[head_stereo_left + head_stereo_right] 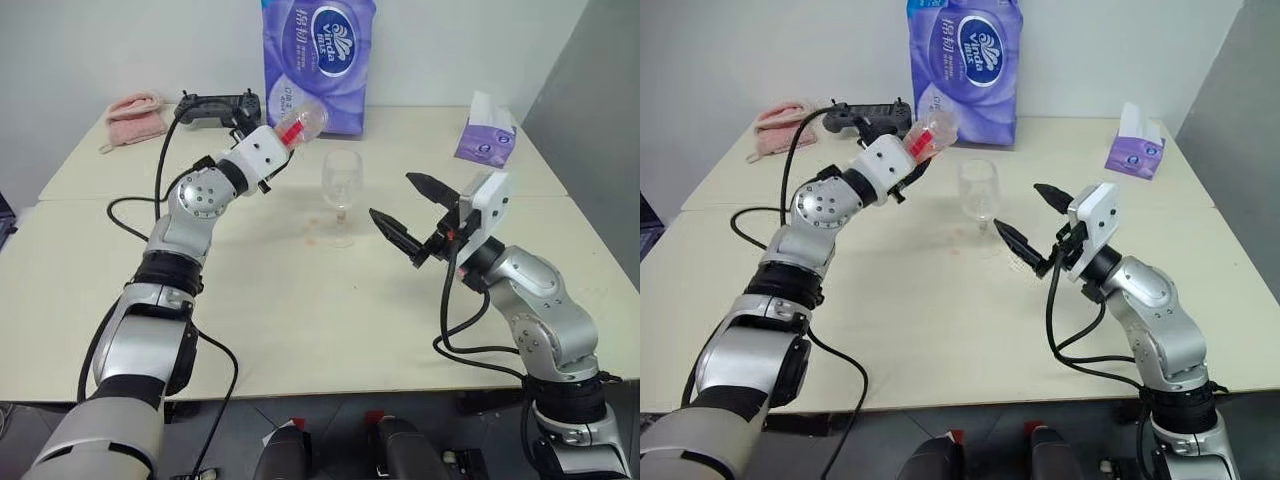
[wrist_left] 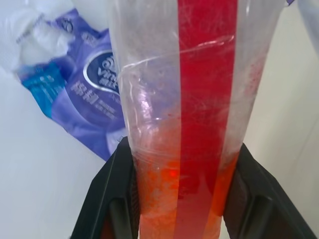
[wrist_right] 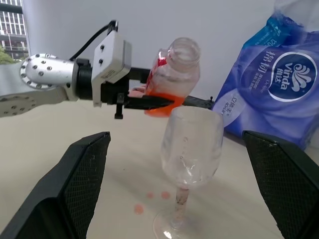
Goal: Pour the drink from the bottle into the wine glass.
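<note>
The left gripper (image 3: 144,102) is pinching the bottle (image 1: 301,126) by its lower body, fingers pressed on two opposite sides. In the left eye view the bottle sits in the upper middle of the frame, raised off the table (image 1: 300,320) and tilted, w/ its open mouth pointing toward the wine glass (image 1: 341,196), up and to the left of the rim. No cap is on it. The drink (image 2: 199,189) lies low in the bottle, near the gripped end; not much is left, I think.

The glass stands upright at frame centre, on its round foot, empty as far as I can see. Some reddish spots (image 1: 312,228) are on the table beside the foot.

The right gripper (image 1: 405,215) is at right of centre, fingers spread wide, near the glass but apart from it, holding nothing.

Handling, as I judge: the bottle is thin plastic, light, prob. soft, so a hard squeeze can dent it or push liquid out. A grip low on the squarish body looks right. The glass is fragile and top-heavy w/ a thin stem; if steadied, take the stem or low bowl, gently.
</note>
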`<act>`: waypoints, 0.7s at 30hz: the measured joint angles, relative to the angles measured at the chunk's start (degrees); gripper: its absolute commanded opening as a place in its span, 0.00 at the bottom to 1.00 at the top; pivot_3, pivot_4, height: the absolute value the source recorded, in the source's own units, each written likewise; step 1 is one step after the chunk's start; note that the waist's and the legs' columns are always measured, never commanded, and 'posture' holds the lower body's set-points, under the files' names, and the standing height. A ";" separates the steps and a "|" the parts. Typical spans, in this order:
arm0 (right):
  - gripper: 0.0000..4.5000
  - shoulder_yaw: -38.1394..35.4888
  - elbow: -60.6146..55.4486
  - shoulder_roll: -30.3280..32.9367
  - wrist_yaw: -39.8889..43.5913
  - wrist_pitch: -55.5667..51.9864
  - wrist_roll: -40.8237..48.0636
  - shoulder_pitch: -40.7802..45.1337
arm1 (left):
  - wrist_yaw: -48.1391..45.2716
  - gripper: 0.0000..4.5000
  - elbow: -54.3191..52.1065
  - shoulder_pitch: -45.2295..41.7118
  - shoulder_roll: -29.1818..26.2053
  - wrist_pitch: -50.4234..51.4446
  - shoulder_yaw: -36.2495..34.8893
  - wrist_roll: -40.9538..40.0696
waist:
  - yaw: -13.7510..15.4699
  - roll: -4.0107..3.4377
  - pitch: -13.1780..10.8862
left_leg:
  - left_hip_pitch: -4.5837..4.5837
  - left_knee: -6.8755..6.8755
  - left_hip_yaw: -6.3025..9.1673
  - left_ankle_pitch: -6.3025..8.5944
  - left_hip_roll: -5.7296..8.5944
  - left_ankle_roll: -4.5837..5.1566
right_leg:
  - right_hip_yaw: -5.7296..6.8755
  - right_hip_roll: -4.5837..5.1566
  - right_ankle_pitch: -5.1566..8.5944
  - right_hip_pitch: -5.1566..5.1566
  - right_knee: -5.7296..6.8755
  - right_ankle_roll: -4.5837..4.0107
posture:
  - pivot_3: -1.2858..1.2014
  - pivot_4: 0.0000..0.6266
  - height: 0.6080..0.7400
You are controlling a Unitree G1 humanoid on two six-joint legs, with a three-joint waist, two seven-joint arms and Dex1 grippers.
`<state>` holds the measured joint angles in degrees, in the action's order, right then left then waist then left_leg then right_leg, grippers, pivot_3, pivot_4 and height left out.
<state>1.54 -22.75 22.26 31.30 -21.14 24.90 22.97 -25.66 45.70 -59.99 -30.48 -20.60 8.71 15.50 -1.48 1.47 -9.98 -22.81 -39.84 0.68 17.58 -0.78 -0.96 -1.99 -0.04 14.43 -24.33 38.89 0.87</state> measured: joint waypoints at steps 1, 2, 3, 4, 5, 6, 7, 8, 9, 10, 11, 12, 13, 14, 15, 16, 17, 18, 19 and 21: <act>1.00 0.04 0.20 -0.02 0.07 0.42 -0.35 0.00 | 0.06 0.37 0.29 -0.44 -0.02 -0.37 0.18 0.61 | 0.00 0.00 0.00 | 0.00 0.00 0.00 0.00 0.00 0.00 | 0.00 0.00 0.00 0.00 0.00 0.00 | 0.52 0.24 1.00; 1.00 0.06 0.39 -0.16 0.11 0.75 -0.79 0.00 | 0.20 0.37 1.29 -1.14 -0.30 -1.33 0.86 1.75 | 0.00 0.00 0.00 | 0.00 0.00 0.00 0.00 0.00 0.00 | 0.00 0.00 0.00 0.00 0.01 0.00 | 0.52 0.24 1.00; 1.00 0.09 0.41 -0.24 0.11 0.78 -0.90 0.00 | 0.22 0.37 1.70 -1.37 -0.41 -1.46 1.09 2.12 | 0.00 0.00 0.00 | 0.00 0.00 0.00 0.00 0.01 0.00 | 0.00 0.00 0.00 -0.01 0.01 0.00 | 0.52 0.24 1.00; 1.00 0.14 0.41 -0.45 0.11 0.83 -1.01 0.00 | 0.43 0.37 2.57 -1.75 -0.86 -2.12 1.58 3.09 | -0.01 0.00 0.00 | -0.01 0.00 0.00 0.00 0.01 0.00 | 0.00 0.00 0.00 -0.02 0.02 0.00 | 0.52 0.24 1.00; 1.00 0.15 0.41 -0.59 0.09 0.86 -1.03 0.00 | 0.63 0.37 3.14 -1.92 -1.24 -2.56 2.12 3.71 | -0.01 0.00 0.00 | -0.01 0.00 0.00 0.00 0.01 0.00 | 0.00 0.00 0.00 -0.02 0.02 0.00 | 0.52 0.24 1.00; 1.00 0.13 0.41 -0.85 -0.02 0.86 -1.03 0.00 | 0.90 0.37 3.78 -2.12 -1.46 -3.00 2.42 4.59 | -0.01 0.00 0.00 | -0.02 0.00 0.01 0.00 0.00 0.00 | -0.01 0.01 0.00 -0.02 0.02 0.00 | 0.52 0.24 1.00; 1.00 0.14 0.41 -1.05 -0.07 0.86 -1.02 0.00 | 1.18 0.37 4.23 -2.27 -1.73 -3.43 2.75 5.16 | 0.00 0.00 0.00 | -0.02 0.00 0.02 0.00 0.00 0.00 | 0.00 0.01 0.00 -0.03 0.02 0.00 | 0.52 0.24 1.00; 1.00 0.11 0.41 -1.11 -0.13 0.86 -1.02 0.00 | 1.28 0.37 4.56 -2.54 -2.06 -3.73 3.26 5.85 | -0.01 0.00 0.00 | -0.02 0.00 0.02 0.00 0.00 0.00 | 0.00 0.02 0.00 -0.03 0.02 0.01 | 0.52 0.24 1.00; 1.00 0.07 0.41 -1.13 -0.16 0.86 -1.02 0.00 | 1.29 0.37 4.71 -2.79 -2.12 -3.85 3.39 6.19 | -0.01 0.00 0.00 | -0.03 0.00 0.02 0.00 0.01 0.00 | 0.01 0.03 0.00 -0.03 0.02 0.01 | 0.52 0.24 1.00; 1.00 0.00 0.41 -1.22 -0.21 0.86 -1.01 0.00 | 1.42 0.37 5.07 -3.26 -2.16 -4.27 3.56 6.75 | 0.00 0.00 0.00 | -0.03 -0.01 0.02 0.00 0.00 0.00 | 0.02 0.05 0.01 -0.03 0.02 0.01 | 0.52 0.24 1.00; 1.00 -0.11 0.41 -1.42 -0.27 0.86 -0.99 0.01 | 1.50 0.37 5.69 -3.87 -2.35 -4.88 4.01 7.29 | 0.02 0.00 0.00 | -0.03 -0.01 0.03 0.00 0.02 0.00 | 0.02 0.07 0.01 -0.02 0.03 0.02 | 0.52 0.24 1.00; 1.00 -0.23 0.40 -1.64 -0.33 0.86 -0.98 0.01 | 1.57 0.37 5.91 -4.23 -2.57 -5.12 4.36 7.58 | 0.02 0.00 0.00 | -0.03 -0.01 0.02 0.00 0.02 0.00 | 0.02 0.08 0.02 -0.02 0.03 0.03 | 0.52 0.24 1.00; 1.00 -0.28 0.39 -1.74 -0.41 0.87 -0.98 0.01 | 1.70 0.37 6.29 -4.65 -2.61 -5.30 4.44 7.91 | 0.02 0.00 0.00 | -0.03 -0.01 0.02 0.00 0.02 0.00 | 0.02 0.10 0.03 -0.02 0.04 0.05 | 0.52 0.24 1.00; 1.00 -0.29 0.37 -1.89 -0.53 1.01 -1.01 0.02 | 1.96 0.37 6.86 -5.15 -2.61 -5.57 4.48 8.19 | 0.02 0.00 0.00 | -0.03 -0.02 0.01 0.00 0.03 0.00 | 0.03 0.11 0.03 -0.02 0.05 0.06 | 0.52 0.24 1.00; 1.00 -0.32 0.34 -2.04 -0.71 1.20 -1.04 0.05 | 2.16 0.37 7.13 -5.48 -2.61 -5.85 4.50 8.28 | 0.01 0.00 0.00 | -0.03 -0.02 0.01 0.00 0.03 0.00 | 0.05 0.11 0.03 -0.03 0.05 0.06 | 0.52 0.24 1.00; 1.00 -0.34 0.32 -2.15 -0.94 1.33 -1.04 0.15 | 2.39 0.37 7.31 -5.74 -2.61 -6.09 4.50 8.31 | 0.01 0.00 0.00 | -0.03 -0.02 0.00 0.00 0.02 0.00 | 0.05 0.12 0.04 -0.02 0.05 0.07 | 0.52 0.24 1.00; 1.00 -0.42 0.31 -2.29 -1.28 1.45 -1.05 0.37 | 2.54 0.37 7.91 -6.17 -2.62 -6.48 4.64 8.59 | 0.00 0.00 0.00 | -0.02 -0.02 0.00 0.00 0.03 0.01 | 0.05 0.12 0.04 -0.02 0.05 0.07 | 0.52 0.24 1.00; 1.00 -0.50 0.29 -2.38 -1.50 1.54 -1.05 0.62 | 2.59 0.37 8.40 -6.42 -2.64 -6.84 4.89 9.12 | 0.00 0.00 0.00 | -0.02 -0.02 0.00 0.00 0.04 0.00 | 0.05 0.12 0.04 -0.02 0.06 0.07 | 0.52 0.24 1.00; 1.00 -0.56 0.25 -2.42 -1.59 1.62 -1.04 0.83 | 2.59 0.37 8.68 -6.48 -2.64 -7.23 5.12 9.41 | -0.01 0.00 0.00 | -0.02 -0.02 0.00 0.00 0.05 0.00 | 0.05 0.12 0.04 -0.03 0.06 0.07 | 0.52 0.24 1.00; 1.00 -0.69 0.11 -2.50 -1.87 1.65 -1.03 1.17 | 2.59 0.37 9.28 -6.50 -2.60 -7.48 5.58 9.62 | -0.01 0.00 0.00 | -0.02 -0.02 0.00 -0.01 0.04 0.00 | 0.06 0.12 0.04 -0.03 0.07 0.07 | 0.52 0.24 1.00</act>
<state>0.85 -22.63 19.76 29.43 -19.49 23.87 24.14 -23.07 54.97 -66.50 -33.08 -28.08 14.30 25.12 -1.49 1.48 -9.98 -22.84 -39.86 0.68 17.57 -0.74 -0.95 -1.93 0.08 14.47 -24.36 38.96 0.94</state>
